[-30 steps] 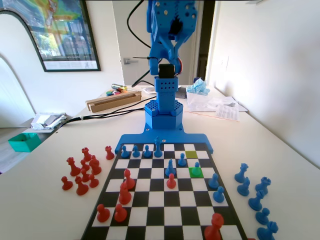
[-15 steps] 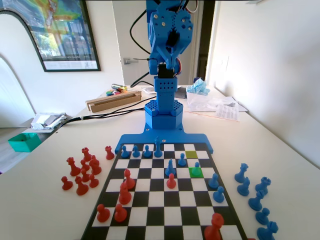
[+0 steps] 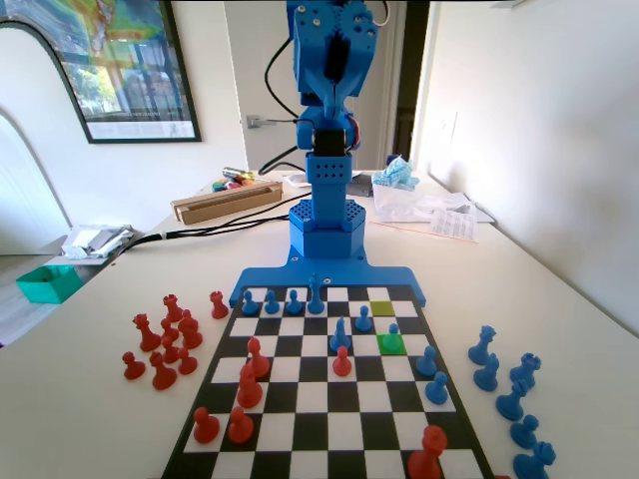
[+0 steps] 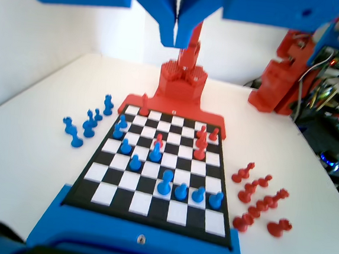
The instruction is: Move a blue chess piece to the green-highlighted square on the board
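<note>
While wrist view blurred: hand [image 4: 175,37] jaws together, pawn [image 3: 393,332] on green sq [image 3: 392,343]

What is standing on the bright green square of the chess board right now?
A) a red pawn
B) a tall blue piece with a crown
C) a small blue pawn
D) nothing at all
C: in the fixed view a small blue pawn with a ball head stands on the green-highlighted square, just in front of the yellow-olive square.
</note>
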`<state>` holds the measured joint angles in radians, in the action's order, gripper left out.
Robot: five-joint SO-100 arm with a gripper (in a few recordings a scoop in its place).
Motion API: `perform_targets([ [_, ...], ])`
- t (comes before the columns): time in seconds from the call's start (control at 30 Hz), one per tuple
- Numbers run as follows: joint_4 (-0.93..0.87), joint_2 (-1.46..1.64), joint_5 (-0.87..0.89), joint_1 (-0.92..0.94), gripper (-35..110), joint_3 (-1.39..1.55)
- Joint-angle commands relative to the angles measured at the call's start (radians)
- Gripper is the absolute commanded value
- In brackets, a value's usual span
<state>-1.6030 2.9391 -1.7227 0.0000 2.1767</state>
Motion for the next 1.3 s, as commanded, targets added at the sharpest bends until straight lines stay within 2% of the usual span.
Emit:
perform_targets([
  [0.0, 0.02, 0.064, -0.011, 0.035, 1, 0.005],
  [1.27, 0.032, 0.117, -0.006, 0.034, 1, 0.008],
])
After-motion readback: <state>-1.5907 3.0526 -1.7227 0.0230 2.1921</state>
